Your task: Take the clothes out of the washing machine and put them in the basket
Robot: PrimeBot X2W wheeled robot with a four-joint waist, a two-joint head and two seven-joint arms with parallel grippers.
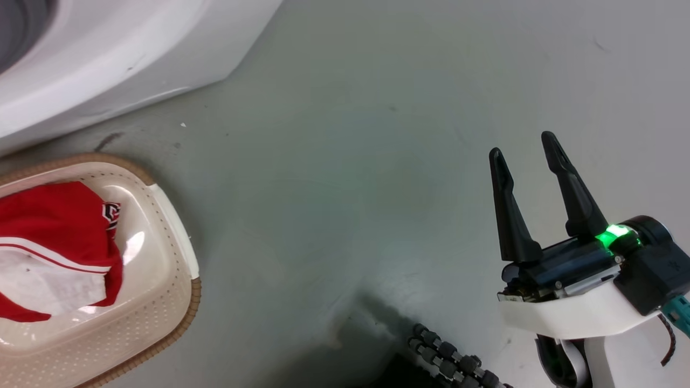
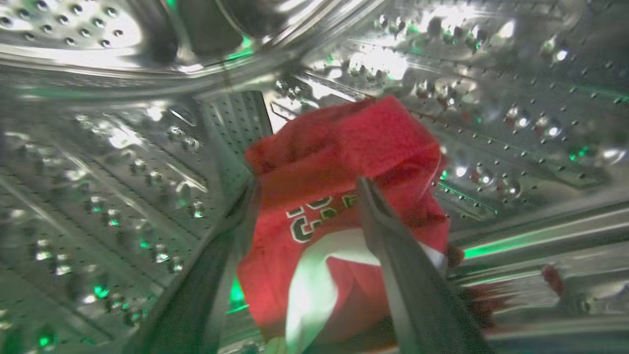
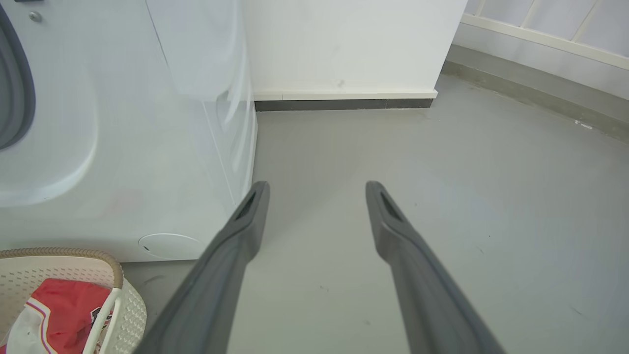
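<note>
Right now the left gripper (image 2: 308, 183) is deep inside the perforated steel drum (image 2: 123, 147). Its long dark fingers are spread wide either side of a crumpled red jersey (image 2: 344, 142), thin and shiny, with a white panel and lettering showing. In the head view the right gripper (image 1: 522, 144) hangs at four o'clock, fingers apart over the smooth grey floor (image 1: 350, 161). The oval cream basket (image 1: 191, 302), dotted walls and brown woven-look rim, sits at eight o'clock with another jersey (image 1: 59, 215) heaped inside. The glossy white washing machine (image 1: 108, 54) stands at eleven o'clock, with a plain white wall (image 3: 344, 44) beyond.
</note>
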